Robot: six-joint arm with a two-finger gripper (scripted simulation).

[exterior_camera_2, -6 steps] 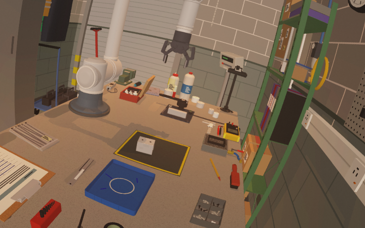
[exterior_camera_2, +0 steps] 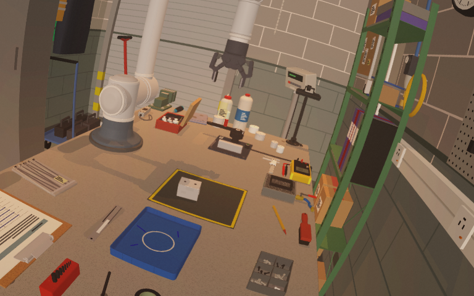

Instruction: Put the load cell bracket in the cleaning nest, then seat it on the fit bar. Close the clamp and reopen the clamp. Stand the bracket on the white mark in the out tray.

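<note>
The pale grey load cell bracket (exterior_camera_2: pixel 188 188) sits on a black mat with a yellow border (exterior_camera_2: pixel 198 197), toward the mat's left rear corner. In front of the mat lies the blue out tray (exterior_camera_2: pixel 156 242), with a white ring mark (exterior_camera_2: pixel 158 241) on its floor. Behind the mat stands the clamp fixture (exterior_camera_2: pixel 230 145), a dark base with a pale bar and a black lever reaching left; high above it my gripper (exterior_camera_2: pixel 231 77) hangs open and empty, fingers pointing down. A grey ribbed nest (exterior_camera_2: pixel 278 187) sits to the right of the mat.
The arm's white base (exterior_camera_2: pixel 116 113) stands at the bench's left rear. A green shelf rack (exterior_camera_2: pixel 372 128) borders the right edge. Two bottles (exterior_camera_2: pixel 234 110), a red box (exterior_camera_2: pixel 171 123), a yellow meter (exterior_camera_2: pixel 300 171), a clipboard (exterior_camera_2: pixel 8 231) and a parts tray (exterior_camera_2: pixel 271 273) lie around.
</note>
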